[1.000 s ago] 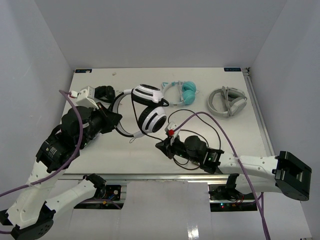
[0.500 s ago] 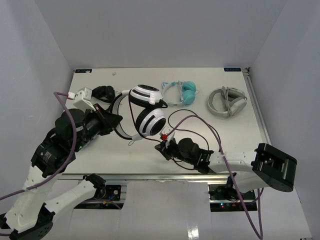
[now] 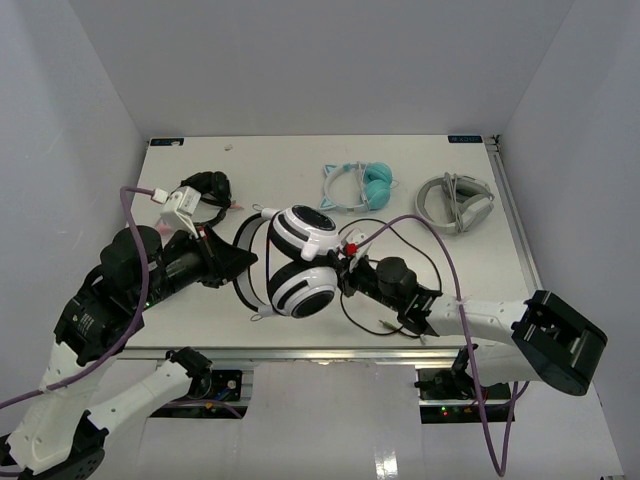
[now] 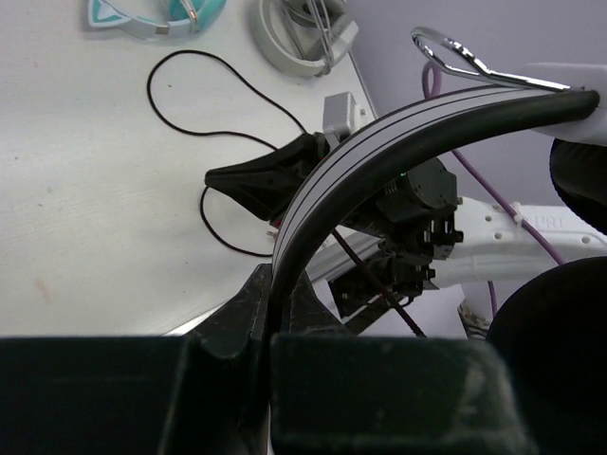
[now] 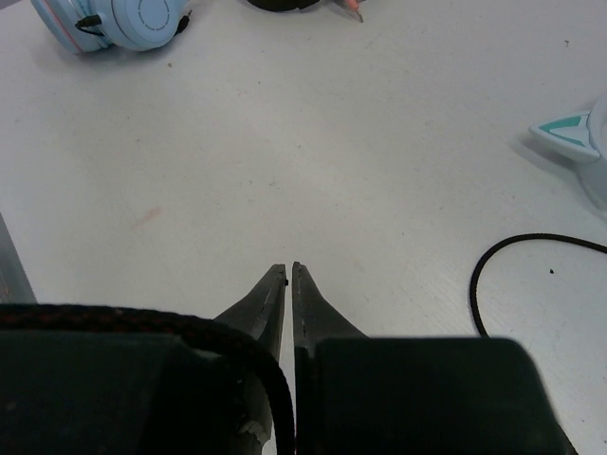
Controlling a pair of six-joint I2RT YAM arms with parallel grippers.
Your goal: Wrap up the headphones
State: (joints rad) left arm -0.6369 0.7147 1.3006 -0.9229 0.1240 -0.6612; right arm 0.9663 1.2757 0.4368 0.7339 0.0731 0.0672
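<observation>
The headphones (image 3: 300,262) are white with black-and-white ringed ear cups and are held up over the table's near middle. My left gripper (image 3: 238,262) is shut on their striped headband (image 4: 398,133), which runs up out of the left gripper (image 4: 275,294) in the left wrist view. My right gripper (image 3: 343,265) is just right of the ear cups, its tips nearly touching them. Seen from the right wrist, the right gripper (image 5: 288,270) has its jaws together, and the thin black cable (image 5: 275,398) runs down between them. More of this cable (image 3: 415,255) loops on the table.
Teal cat-ear headphones (image 3: 360,185) lie at the back centre. Grey-and-white headphones (image 3: 455,205) are at the back right and small black headphones (image 3: 205,188) at the back left. The right arm's purple lead (image 3: 440,270) arcs over the table. The table's near edge (image 3: 330,350) is well away from both grippers.
My left gripper has carried the headphones from further back toward the near edge and to the right. The right gripper has moved up beside the ear cups.
</observation>
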